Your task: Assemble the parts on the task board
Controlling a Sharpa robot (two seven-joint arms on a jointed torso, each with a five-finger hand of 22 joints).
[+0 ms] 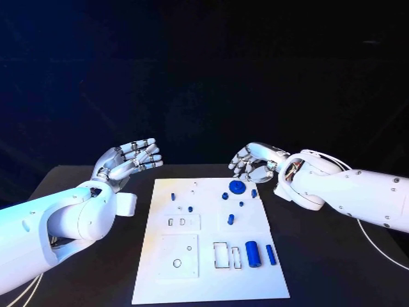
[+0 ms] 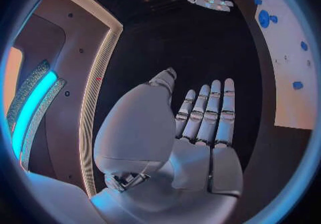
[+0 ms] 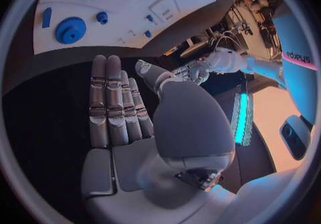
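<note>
Left hand (image 1: 128, 160): raised off the table just left of the task board (image 1: 211, 281), fingers straight and apart, palm bare, holding nothing
Right hand (image 1: 256, 163): raised at the board's far right corner, fingers loosely bent but apart, likewise holding nothing, clear of every part
Task board: white plate, centre of black table (image 1: 94, 281), long side running near to far
Blue gear (image 1: 237, 187): lying flat near the board's far edge, just near-left of the right hand; small blue pegs (image 1: 227, 196) scattered close by it
Blue cylinder (image 1: 252, 254): lying at near right beside empty outlined recesses, slimmer blue bar (image 1: 271, 254) to its right
Handling, judged: parts probably light, rigid plastic, smooth enough to slip; not fragile. Gear best pinched across its toothed rim, teeth giving purchase. Cylinder best taken across its middle, since liable to roll if nudged. Pegs small, fingertip pinch only
Progress, judged: assembly barely begun, recesses unfilled
</note>
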